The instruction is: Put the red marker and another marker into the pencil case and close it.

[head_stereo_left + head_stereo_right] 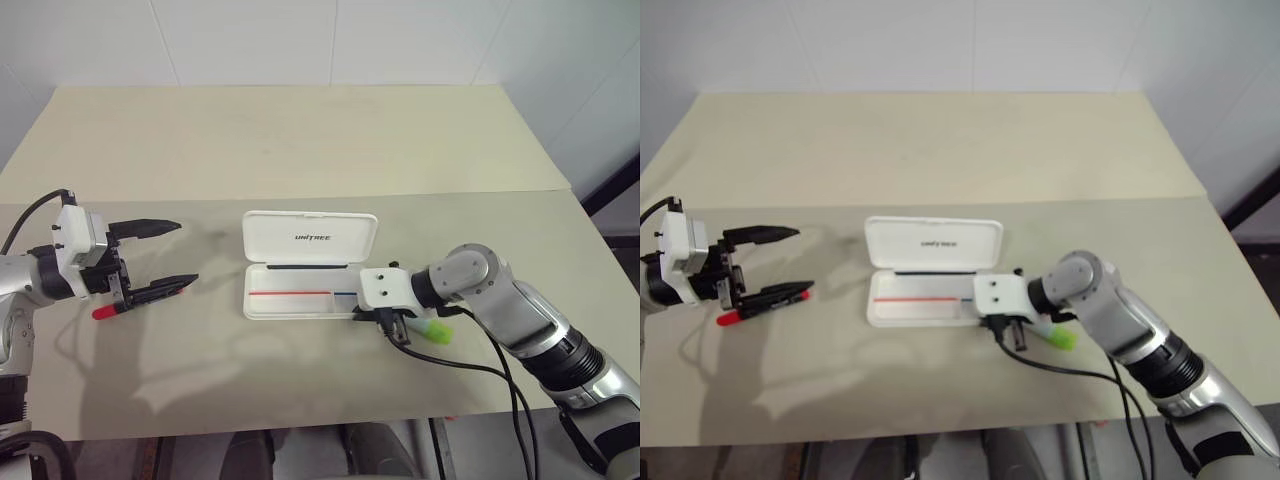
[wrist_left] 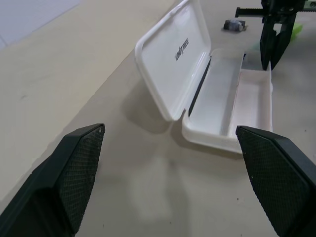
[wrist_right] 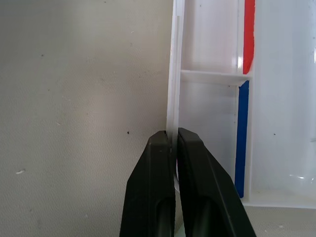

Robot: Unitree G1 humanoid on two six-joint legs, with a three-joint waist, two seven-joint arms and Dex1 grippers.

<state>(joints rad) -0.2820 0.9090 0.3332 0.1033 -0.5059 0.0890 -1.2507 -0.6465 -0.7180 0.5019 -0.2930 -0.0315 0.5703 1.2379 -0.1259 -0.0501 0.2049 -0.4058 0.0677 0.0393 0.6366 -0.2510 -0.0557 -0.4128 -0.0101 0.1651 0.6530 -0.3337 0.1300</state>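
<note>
Left gripper [image 1: 158, 258] spread wide, empty, beside red marker [image 1: 112, 308]: we rate it light, stiff, slippery; we would pinch it mid-barrel. Right gripper [image 1: 393, 329] closed.

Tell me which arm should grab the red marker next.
Left. Its open end effector hovers right over the red marker. The right end effector is shut, across the open pencil case, beside the green marker.

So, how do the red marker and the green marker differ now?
The red marker lies on the table left of the pencil case, under the open left claw; the green marker lies right of the case, beside the shut right claw. Red looks slimmer. Neither is in the case.
</note>
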